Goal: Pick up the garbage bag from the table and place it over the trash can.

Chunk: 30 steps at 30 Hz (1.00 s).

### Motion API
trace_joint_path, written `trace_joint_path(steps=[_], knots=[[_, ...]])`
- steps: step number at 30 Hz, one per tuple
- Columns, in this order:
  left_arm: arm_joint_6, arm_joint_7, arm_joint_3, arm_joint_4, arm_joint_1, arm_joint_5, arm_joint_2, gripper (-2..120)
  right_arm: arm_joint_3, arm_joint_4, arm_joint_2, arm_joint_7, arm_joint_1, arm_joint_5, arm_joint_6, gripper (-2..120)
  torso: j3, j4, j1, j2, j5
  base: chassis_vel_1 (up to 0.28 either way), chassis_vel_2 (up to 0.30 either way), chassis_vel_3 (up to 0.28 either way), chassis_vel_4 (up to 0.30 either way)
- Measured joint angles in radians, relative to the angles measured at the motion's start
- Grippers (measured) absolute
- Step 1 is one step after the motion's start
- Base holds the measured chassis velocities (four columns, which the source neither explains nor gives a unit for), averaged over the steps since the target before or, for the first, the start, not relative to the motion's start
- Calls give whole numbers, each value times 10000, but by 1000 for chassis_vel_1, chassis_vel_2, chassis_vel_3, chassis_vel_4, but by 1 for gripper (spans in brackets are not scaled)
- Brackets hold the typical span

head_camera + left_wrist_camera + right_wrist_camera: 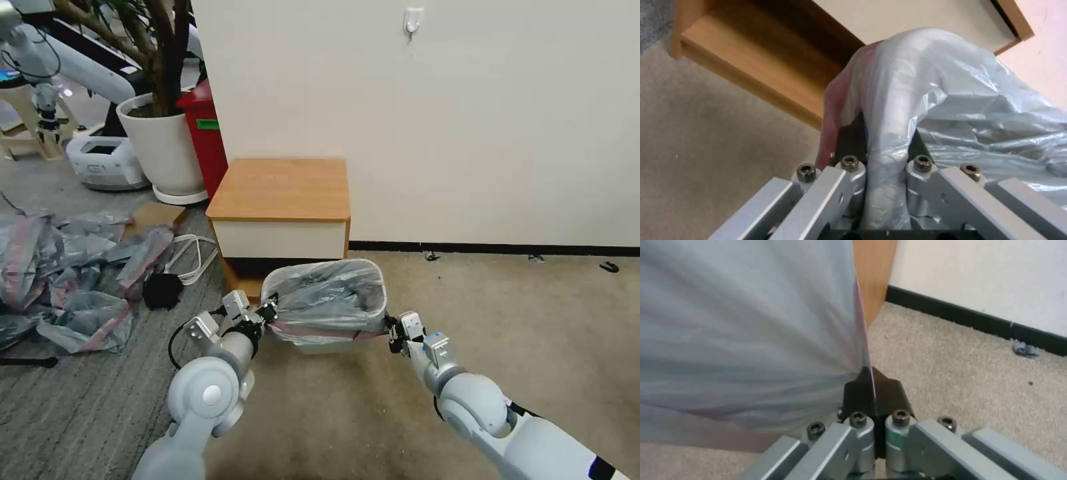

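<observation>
Placing step, nearly done: garbage bag (330,293) is stretched over the trash can (320,345), which stands on the carpet just in front of the table (280,190). Left gripper (269,312) is clamped on the bag's pink rim at the can's left corner; right gripper (393,331) is pinched on the rim at the right side. Bag hangs crumpled inside the can, pink band folded outside along the near rim; nothing else visible in it. Next move likely calls for letting go of both sides without dragging the rim off.
</observation>
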<state>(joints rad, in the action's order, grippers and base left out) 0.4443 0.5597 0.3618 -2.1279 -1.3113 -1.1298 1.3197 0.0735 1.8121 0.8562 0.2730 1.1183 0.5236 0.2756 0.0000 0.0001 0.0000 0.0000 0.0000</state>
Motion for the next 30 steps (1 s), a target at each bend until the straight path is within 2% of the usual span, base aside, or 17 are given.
trace_joint_path(steps=[7, 16, 24, 30], knots=[[118, 215, 29, -158, 4, -691, -101, 5, 104, -419, 29, -16, -85, -21, -171, 0, 0, -1, 0, 0, 0, 0, 0, 0, 0], [163, 231, 71, -162, 26, -895, -135, 5, 120, -709, 62, -19, -104, -80, -246, 0, 0, -1, 0, 0, 0, 0, 0, 0, 0], [230, 207, 107, -178, -7, -903, -148, 5, 111, -813, 96, -22, -143, -141, -358, 0, 0, 0, 0, 0, 0, 0, 0, 0, 0], [255, 8, 110, -17, -16, -436, -152, 5, 88, -711, 52, 4, -108, -152, -583, 0, 0, -1, 0, 0, 0, 0, 0, 0, 0]])
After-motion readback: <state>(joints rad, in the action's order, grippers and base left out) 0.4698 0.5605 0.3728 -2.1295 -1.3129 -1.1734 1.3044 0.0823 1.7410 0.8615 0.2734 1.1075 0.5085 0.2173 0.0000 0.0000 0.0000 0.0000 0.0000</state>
